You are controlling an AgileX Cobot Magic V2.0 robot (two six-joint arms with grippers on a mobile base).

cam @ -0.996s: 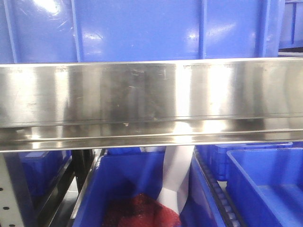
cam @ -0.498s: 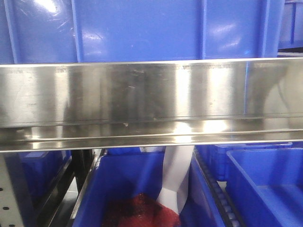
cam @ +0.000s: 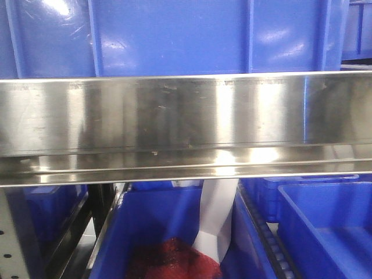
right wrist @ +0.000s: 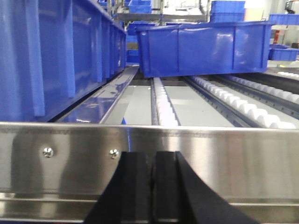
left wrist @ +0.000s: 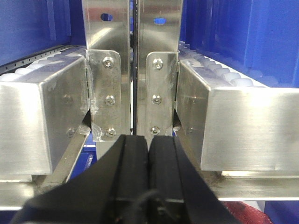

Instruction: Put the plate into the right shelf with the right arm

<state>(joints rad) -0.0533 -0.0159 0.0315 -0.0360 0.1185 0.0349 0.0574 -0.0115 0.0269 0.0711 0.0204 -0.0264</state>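
**Both grippers clenched at the shelf, no plate in my views**

From the front camera I see the shelf's wide steel rail [cam: 186, 116] filling the middle of the picture, with a big blue bin [cam: 174, 35] sitting above it. Below the rail there are more blue bins; the middle one [cam: 151, 226] holds something red [cam: 171, 258] and a white strip [cam: 216, 218] hangs down beside it.

On my right wrist view, the right gripper [right wrist: 153, 186] has its black fingers pressed together with nothing between them. It sits just in front of the rail [right wrist: 224, 158], at the same height. Behind the rail, white roller tracks [right wrist: 163, 105] run back toward a blue bin [right wrist: 205, 44] resting across them, and a larger blue bin [right wrist: 51, 51] stands on the left.

On my left wrist view, the left gripper [left wrist: 148, 177] is also clenched and empty, pointing at two bolted steel uprights [left wrist: 133, 70] between two rail ends [left wrist: 243, 126].

I cannot find the plate in any of my three views, so I cannot tell where it is.
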